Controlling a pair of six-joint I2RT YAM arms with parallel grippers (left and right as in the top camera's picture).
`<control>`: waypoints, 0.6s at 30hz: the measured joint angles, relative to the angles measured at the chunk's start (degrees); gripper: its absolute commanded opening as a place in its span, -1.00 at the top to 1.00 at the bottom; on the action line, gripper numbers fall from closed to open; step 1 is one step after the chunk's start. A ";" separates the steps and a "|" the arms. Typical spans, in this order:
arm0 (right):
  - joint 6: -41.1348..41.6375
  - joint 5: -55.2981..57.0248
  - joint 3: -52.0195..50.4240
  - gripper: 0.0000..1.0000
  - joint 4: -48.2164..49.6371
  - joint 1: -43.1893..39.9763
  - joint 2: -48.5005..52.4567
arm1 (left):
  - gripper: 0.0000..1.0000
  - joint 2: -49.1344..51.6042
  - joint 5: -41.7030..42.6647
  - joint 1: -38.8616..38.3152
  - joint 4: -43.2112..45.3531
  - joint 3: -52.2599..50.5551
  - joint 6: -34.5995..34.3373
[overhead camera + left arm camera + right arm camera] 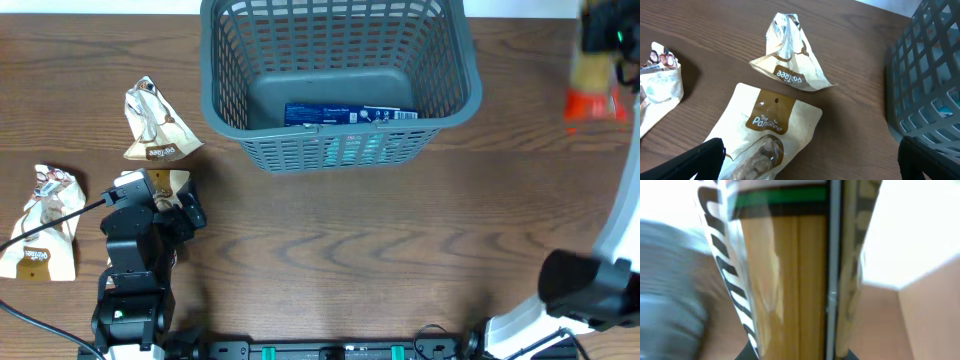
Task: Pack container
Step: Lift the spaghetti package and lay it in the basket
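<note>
The dark grey slotted container [340, 150] stands at the back middle of the table, and a blue packet [350, 115] lies inside it. Its side also shows in the left wrist view [930, 100]. My left gripper [160, 200] is open, its fingers [810, 160] spread either side of a flat cream packet with a brown label [770, 130] lying on the table [176, 183]. My right gripper [605, 35] is raised at the far right, shut on a yellow and red packet [590, 95]. This packet fills the right wrist view [790, 280], blurred.
A crumpled cream packet [155, 125] lies just behind the left gripper and also shows in the left wrist view [787, 60]. Another packet [45, 225] lies at the table's left edge [657, 85]. The right arm's base [585, 290] stands at the front right.
</note>
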 measured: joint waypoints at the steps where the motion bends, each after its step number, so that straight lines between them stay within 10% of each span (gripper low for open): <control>1: -1.38 -1.36 1.86 0.97 0.24 2.32 -0.59 | -0.97 0.00 0.00 0.00 0.00 0.00 0.00; 18: -30.42 -12.92 5.03 0.98 -0.66 33.77 4.76 | -0.97 0.00 0.00 0.00 0.00 0.00 -0.02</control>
